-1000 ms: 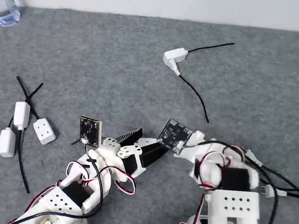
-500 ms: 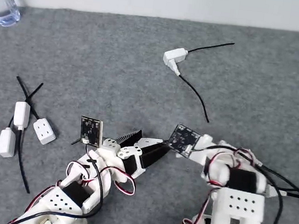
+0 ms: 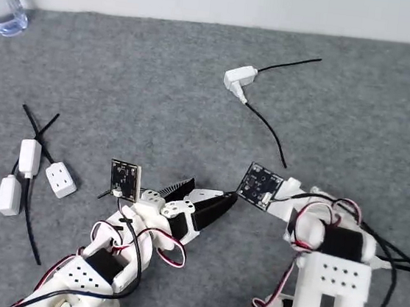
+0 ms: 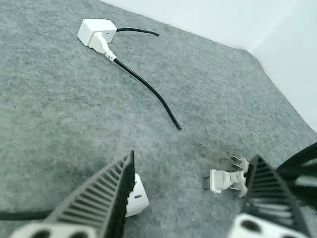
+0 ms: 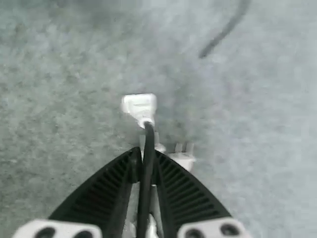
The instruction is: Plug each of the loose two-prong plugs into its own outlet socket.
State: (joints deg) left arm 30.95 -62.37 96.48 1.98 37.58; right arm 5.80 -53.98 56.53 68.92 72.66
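My left gripper point(image 3: 211, 193) point(image 4: 194, 158) stands open low over the grey carpet. Between its fingers lie a loose white two-prong plug point(image 4: 225, 179) and the corner of a small white block point(image 4: 136, 196). My right gripper point(image 5: 144, 153) is shut on a thin black cable point(image 5: 146, 144) that ends in a white plug point(image 5: 139, 106); a pronged white plug point(image 5: 181, 154) lies just beside its fingers. In the high view that gripper is hidden under its camera board point(image 3: 263, 186). Farther back a white socket point(image 3: 239, 77) point(image 4: 94, 30) has a plug and cable in it.
At the left lie three white socket blocks point(image 3: 60, 179) among crossed black cables. A clear glass point(image 3: 3, 4) stands at the back left corner. The plugged cable point(image 3: 267, 131) trails across the middle.
The right arm has shifted to the right, its camera board moving away from the left gripper. The left arm has kept still.
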